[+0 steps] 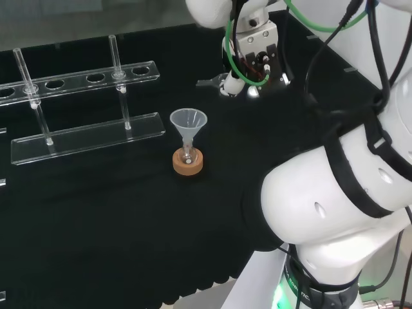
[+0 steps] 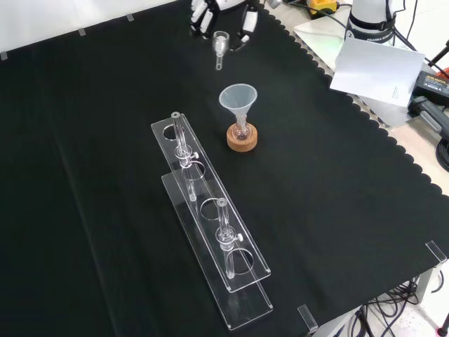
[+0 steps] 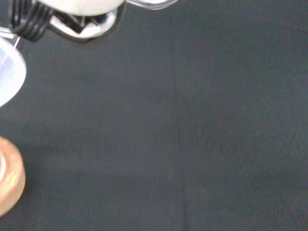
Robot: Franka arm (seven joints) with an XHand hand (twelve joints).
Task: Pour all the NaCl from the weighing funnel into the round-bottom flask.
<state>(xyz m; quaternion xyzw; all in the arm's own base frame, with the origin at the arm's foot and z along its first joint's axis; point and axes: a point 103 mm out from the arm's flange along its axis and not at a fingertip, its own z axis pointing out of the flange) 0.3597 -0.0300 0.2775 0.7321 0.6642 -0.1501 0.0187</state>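
Note:
A small round-bottom flask (image 1: 187, 155) stands in a cork ring (image 1: 188, 163) with a clear plastic funnel (image 1: 188, 121) in its neck. The front view shows the same funnel (image 2: 238, 98) and cork ring (image 2: 242, 137) near mid-cloth. The hand (image 2: 203, 15) hangs at that view's top edge, fingers curled on a small clear weighing funnel (image 2: 220, 45) whose stem points down, up and left of the plastic funnel and apart from it. In the head view the hand (image 1: 233, 84) is right of and beyond the flask. The wrist view catches the cork ring (image 3: 7, 178) and the funnel's rim (image 3: 7, 72).
A clear two-tier tube rack (image 1: 84, 109) with two glass tubes stands left of the flask in the head view; in the front view the rack (image 2: 210, 232) lies nearer the camera. A white sheet (image 2: 372, 67) lies off the cloth's scalloped right edge.

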